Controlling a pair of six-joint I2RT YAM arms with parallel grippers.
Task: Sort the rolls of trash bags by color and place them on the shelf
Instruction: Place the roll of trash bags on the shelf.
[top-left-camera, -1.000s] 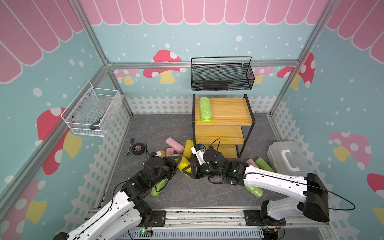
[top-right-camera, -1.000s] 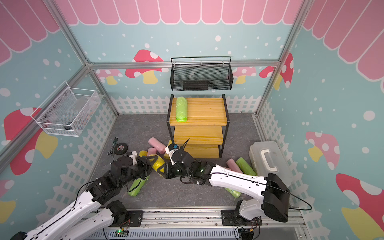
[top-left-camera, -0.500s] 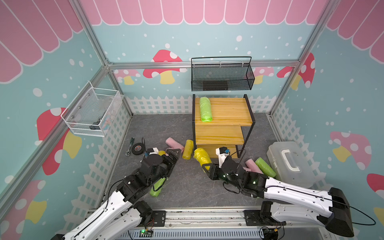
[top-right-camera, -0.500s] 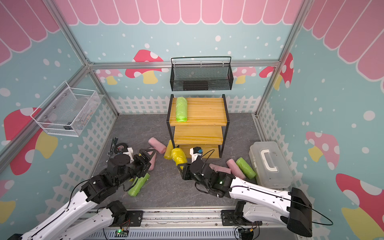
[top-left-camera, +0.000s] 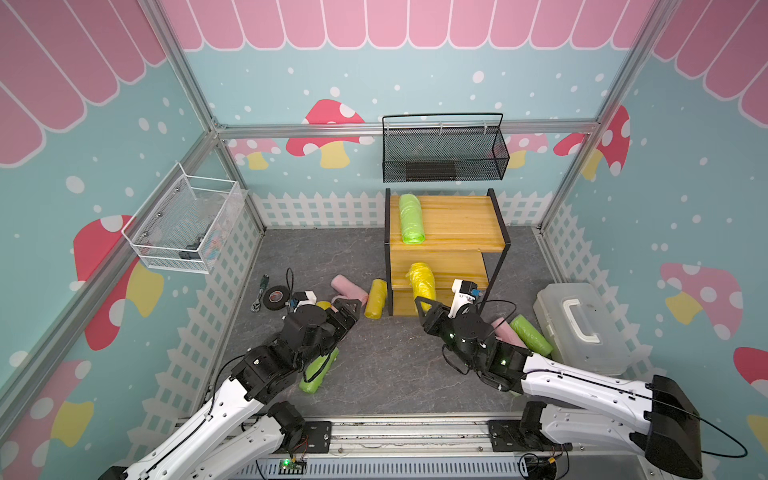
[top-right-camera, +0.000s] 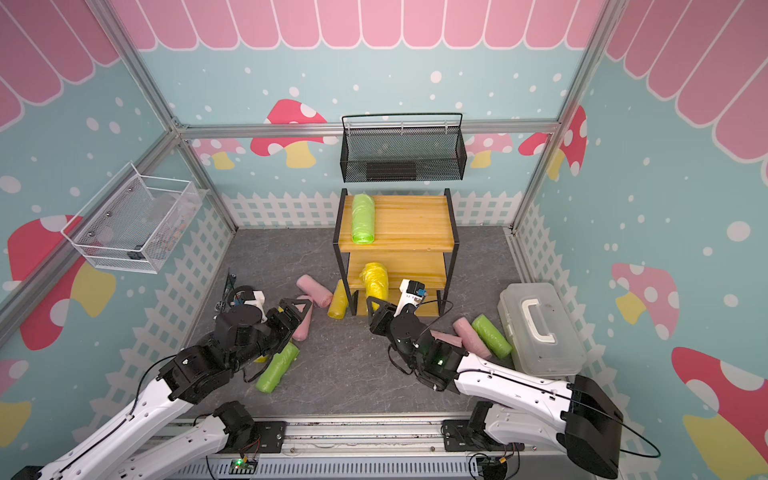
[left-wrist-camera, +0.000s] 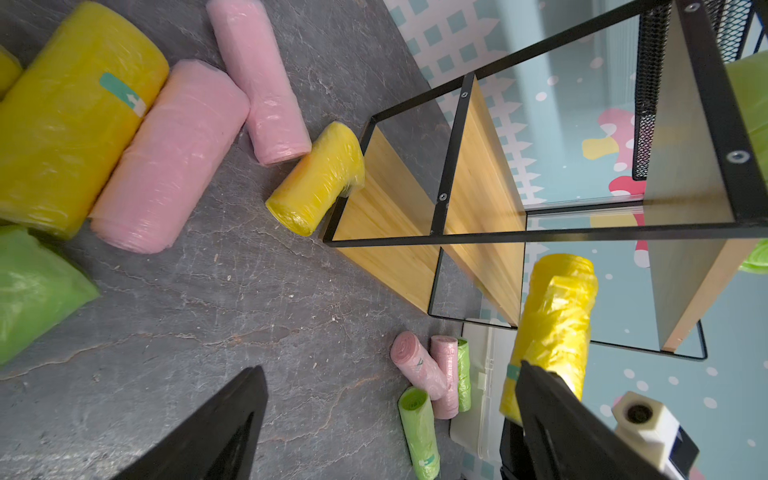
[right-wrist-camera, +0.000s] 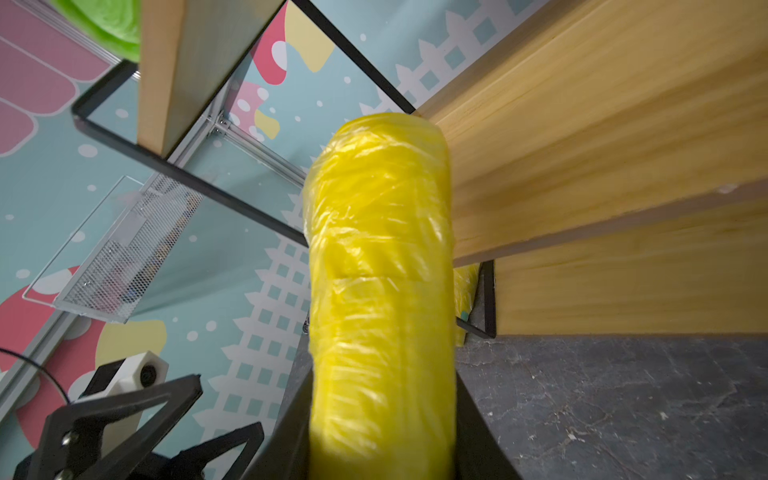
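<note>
Right wrist view: the crinkly yellow plastic roll of trash bags (right-wrist-camera: 380, 270) is clamped in the right jaws, its long axis running out from them toward the black-framed three-tier wooden shelf (right-wrist-camera: 582, 145) — far end at the middle board's front edge. Spread and empty, the left jaws hang over the grey worktop (top-left-camera: 395, 374), farther from the shelf.

White shells, black joints on left arm (top-left-camera: 232, 411), right arm (top-left-camera: 582, 386); green LEDs (top-left-camera: 503, 360), thin black cables (top-left-camera: 727, 432). Black triangular fingers (left-wrist-camera: 224, 419) on left end effector (left-wrist-camera: 390, 368), right end effector (right-wrist-camera: 382, 395); white wrist cameras (top-left-camera: 464, 289).
</note>
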